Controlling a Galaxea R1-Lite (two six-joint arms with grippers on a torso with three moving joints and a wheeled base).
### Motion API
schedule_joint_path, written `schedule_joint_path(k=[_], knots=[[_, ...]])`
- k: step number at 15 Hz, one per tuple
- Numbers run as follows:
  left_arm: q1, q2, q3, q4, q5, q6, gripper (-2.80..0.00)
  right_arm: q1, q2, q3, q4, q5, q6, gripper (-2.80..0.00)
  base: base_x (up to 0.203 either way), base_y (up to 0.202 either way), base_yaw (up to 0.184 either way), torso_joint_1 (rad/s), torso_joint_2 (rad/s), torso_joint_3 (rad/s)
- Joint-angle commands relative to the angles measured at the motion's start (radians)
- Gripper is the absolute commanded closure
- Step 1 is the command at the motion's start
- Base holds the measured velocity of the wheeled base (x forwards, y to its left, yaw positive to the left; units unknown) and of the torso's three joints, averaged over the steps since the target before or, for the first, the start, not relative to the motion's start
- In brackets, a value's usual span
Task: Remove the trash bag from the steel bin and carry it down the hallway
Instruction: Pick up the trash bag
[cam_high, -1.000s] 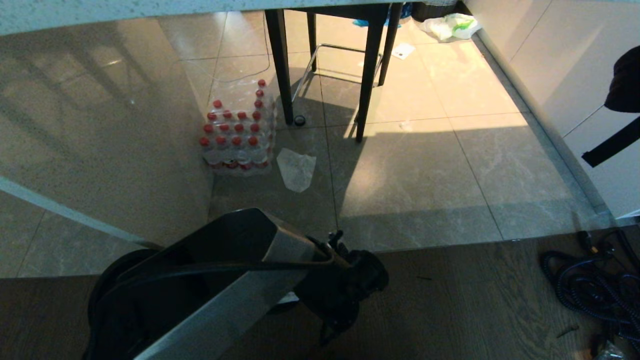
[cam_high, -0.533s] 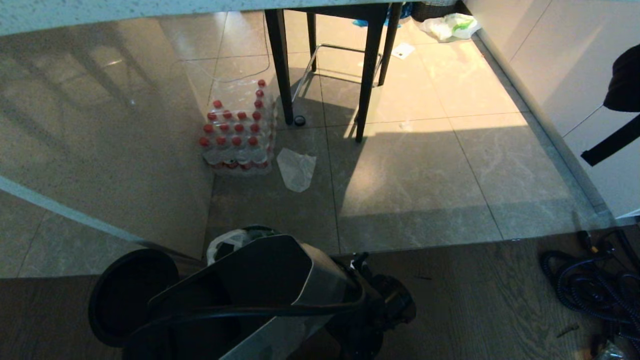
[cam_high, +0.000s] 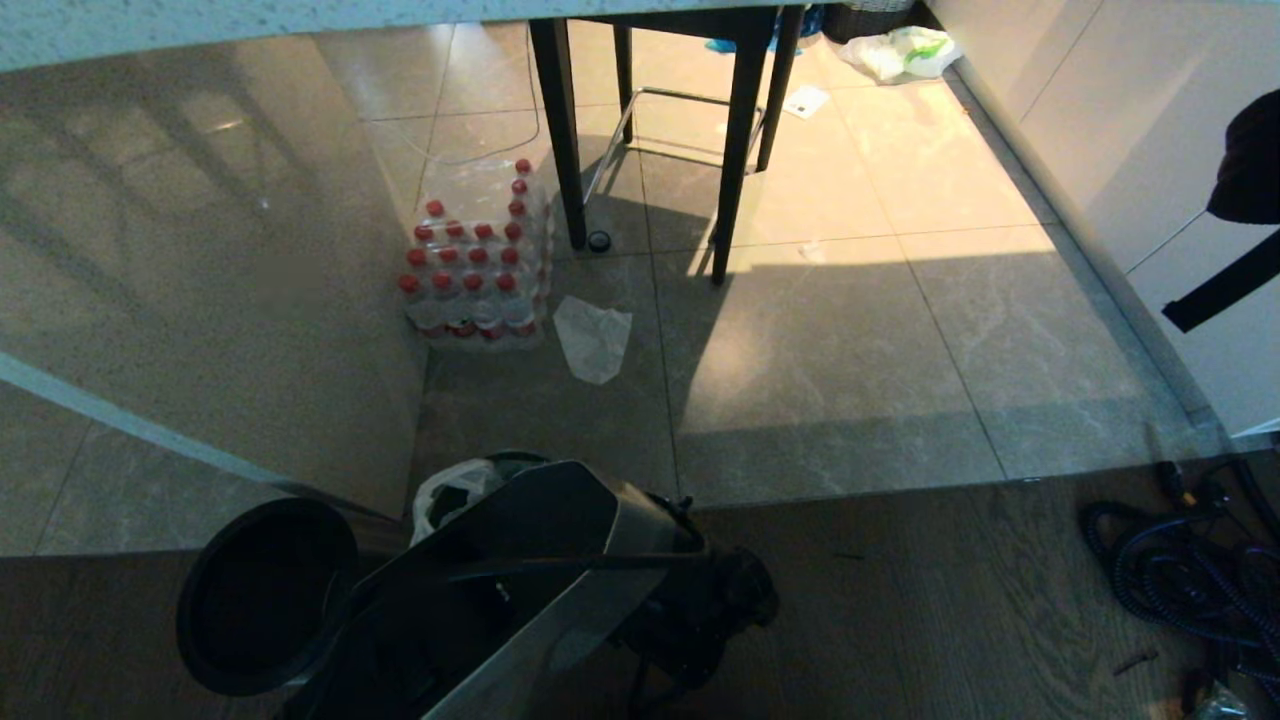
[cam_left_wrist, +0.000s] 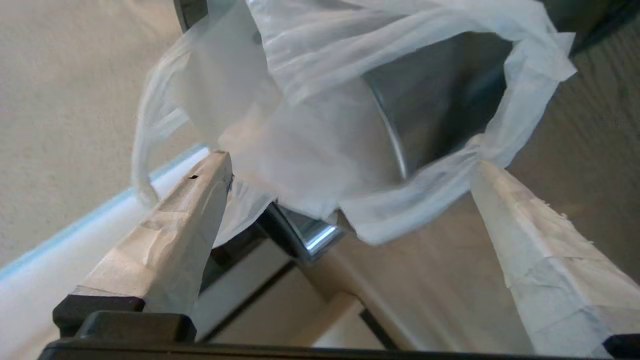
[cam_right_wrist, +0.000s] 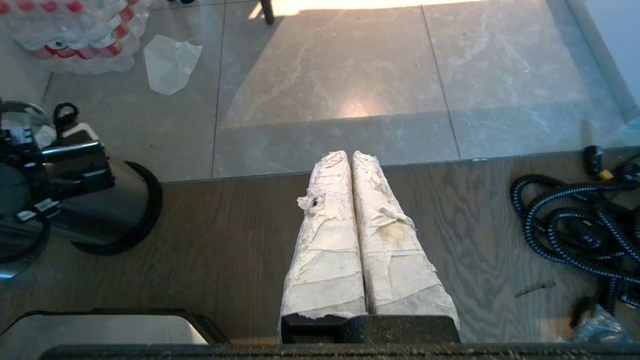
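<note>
The trash bag (cam_left_wrist: 320, 125), thin and white, lines the steel bin (cam_left_wrist: 440, 95) and spills over its rim. My left gripper (cam_left_wrist: 350, 165) is open, its taped fingers (cam_left_wrist: 190, 220) spread wide on either side of the bag's hanging edge, gripping nothing. In the head view my left arm (cam_high: 520, 590) covers most of the steel bin (cam_high: 520, 461), and only a bit of the trash bag (cam_high: 447, 490) shows. My right gripper (cam_right_wrist: 351, 156) is shut and empty, parked over the wooden floor right of the steel bin (cam_right_wrist: 100, 200). The hallway is out of view.
A black round lid (cam_high: 265, 595) lies left of the bin. On the tiles ahead are a pack of red-capped bottles (cam_high: 475, 275), a clear plastic sheet (cam_high: 593, 338) and black stool legs (cam_high: 735, 150). Coiled cables (cam_high: 1180, 570) lie at the right. A white-green bag (cam_high: 905, 50) lies far back.
My left arm has dropped lower and pulled back toward me, uncovering the top of the white bag and the black lid. The right arm and the camera have not moved.
</note>
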Motion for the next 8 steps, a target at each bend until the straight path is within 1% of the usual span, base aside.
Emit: schedule_joint_path(k=[1,3,4,5,7,8], knots=[[0.008,0.018,-0.012,0.012,0.006,-0.008,-2.80,0.001,0.000,0.037,-0.001,0.000,0.000,0.00,0.000,0.000,0.000,0.000,0.00,0.000],[-0.011,0.010,-0.031,0.070,0.000,-0.014,-2.80,0.001,0.000,0.037,-0.001,0.000,-0.002,0.00,0.000,0.000,0.000,0.000,0.00,0.000],[-0.014,0.004,-0.033,0.107,-0.005,-0.029,-2.80,0.001,0.000,0.037,-0.001,0.000,0.000,0.00,0.000,0.000,0.000,0.000,0.00,0.000],[-0.017,-0.012,-0.026,0.162,-0.008,-0.056,-2.80,0.001,0.000,0.038,-0.001,0.000,0.000,0.00,0.000,0.000,0.000,0.000,0.00,0.000],[-0.027,-0.045,-0.011,0.312,-0.018,-0.133,-2.80,0.001,0.000,0.037,-0.001,0.000,0.000,0.00,0.000,0.000,0.000,0.000,0.00,0.000],[-0.029,-0.048,-0.007,0.343,-0.021,-0.158,-2.80,0.001,0.000,0.037,-0.002,0.000,0.000,0.00,0.000,0.000,0.000,0.000,0.00,0.000]])
